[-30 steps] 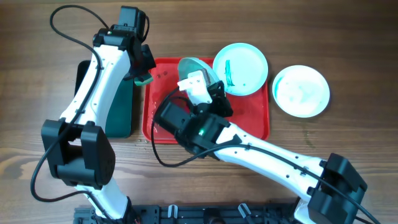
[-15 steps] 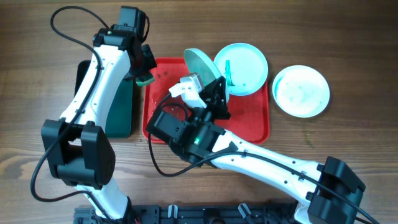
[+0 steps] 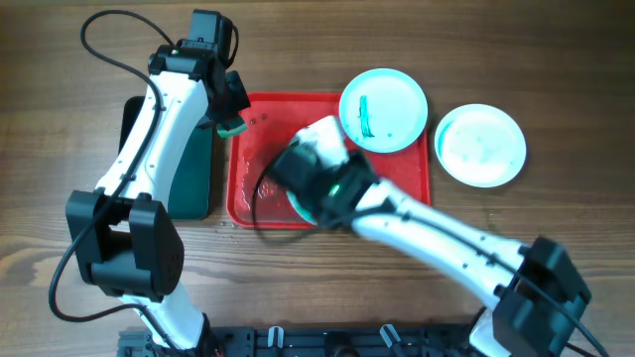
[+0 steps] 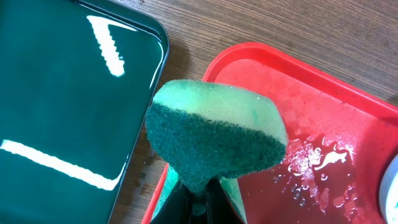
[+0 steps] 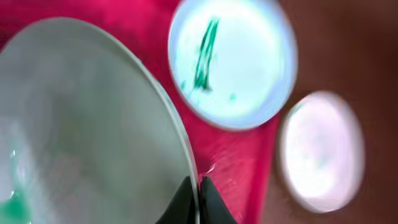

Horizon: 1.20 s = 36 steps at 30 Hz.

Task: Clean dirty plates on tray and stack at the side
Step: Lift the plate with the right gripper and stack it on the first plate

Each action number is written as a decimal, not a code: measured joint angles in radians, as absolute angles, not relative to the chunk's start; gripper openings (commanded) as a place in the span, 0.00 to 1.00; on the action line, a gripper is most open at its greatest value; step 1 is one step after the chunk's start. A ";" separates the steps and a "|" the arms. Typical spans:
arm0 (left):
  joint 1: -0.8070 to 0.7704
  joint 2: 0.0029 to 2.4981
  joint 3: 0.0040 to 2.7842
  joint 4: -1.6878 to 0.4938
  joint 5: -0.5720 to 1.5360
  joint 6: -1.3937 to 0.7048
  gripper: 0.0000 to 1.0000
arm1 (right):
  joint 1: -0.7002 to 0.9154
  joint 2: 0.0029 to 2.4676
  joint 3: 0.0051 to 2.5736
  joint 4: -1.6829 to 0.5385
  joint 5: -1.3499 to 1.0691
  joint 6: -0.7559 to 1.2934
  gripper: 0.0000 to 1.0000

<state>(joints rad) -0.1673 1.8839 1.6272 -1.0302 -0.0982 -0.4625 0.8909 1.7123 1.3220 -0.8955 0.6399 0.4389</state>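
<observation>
My right gripper (image 5: 196,186) is shut on the rim of a pale plate (image 5: 81,124) and holds it tilted over the red tray (image 5: 242,155). A faint green trace shows at the plate's lower left. In the overhead view the blurred right arm hides this plate. An aqua plate with a green smear (image 3: 384,109) lies on the tray's back right corner and also shows in the right wrist view (image 5: 233,62). Another pale plate (image 3: 481,146) lies on the table right of the tray (image 3: 407,193). My left gripper (image 4: 199,186) is shut on a green sponge (image 4: 217,137) over the tray's back left corner (image 3: 230,126).
A dark green tray (image 3: 193,174) lies left of the red tray, partly under my left arm, and shows in the left wrist view (image 4: 62,93). Water drops lie on the red tray's floor (image 4: 317,155). A black cable loops over the tray's left part (image 3: 260,198).
My right arm has swung and turned, and is motion-blurred. The plate it holds has come down from upright at the tray's back to under the arm. The left arm has not moved.
</observation>
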 measured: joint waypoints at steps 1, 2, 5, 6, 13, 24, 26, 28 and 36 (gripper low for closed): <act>-0.167 1.884 1.627 -1.032 -0.098 -0.463 0.04 | 0.839 1.710 1.322 -0.896 0.569 0.444 0.04; -0.167 1.884 1.627 -1.034 -0.098 -0.463 0.04 | 0.790 1.704 1.322 -0.894 0.502 0.445 0.04; -0.167 1.884 1.627 -1.036 -0.097 -0.463 0.04 | 0.625 1.663 1.322 -0.893 0.314 0.436 0.04; -0.167 1.884 1.627 -1.036 -0.097 -0.463 0.04 | 0.545 1.637 1.322 -0.893 0.251 0.431 0.04; -0.167 1.884 1.627 -1.036 -0.095 -0.463 0.04 | 0.052 1.580 1.322 -0.950 0.060 0.401 0.04; -0.167 1.884 1.627 -1.036 -0.095 -0.463 0.04 | -0.281 1.676 1.311 -0.933 0.140 0.379 0.06; -0.167 1.884 1.627 -1.036 -0.094 -0.463 0.04 | -0.280 1.715 1.309 -0.922 0.159 0.376 0.24; -0.167 1.884 1.627 -1.036 -0.095 -0.463 0.04 | -0.281 1.752 1.308 -0.904 0.170 0.373 0.47; -0.167 1.884 1.627 -1.036 -0.095 -0.463 0.04 | -0.262 1.794 1.308 -0.896 -0.016 0.281 0.60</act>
<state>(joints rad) -0.1673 1.8843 1.6272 -1.0359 -0.0948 -0.4625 -0.2615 1.7935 1.3075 -0.8963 -0.0162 0.2810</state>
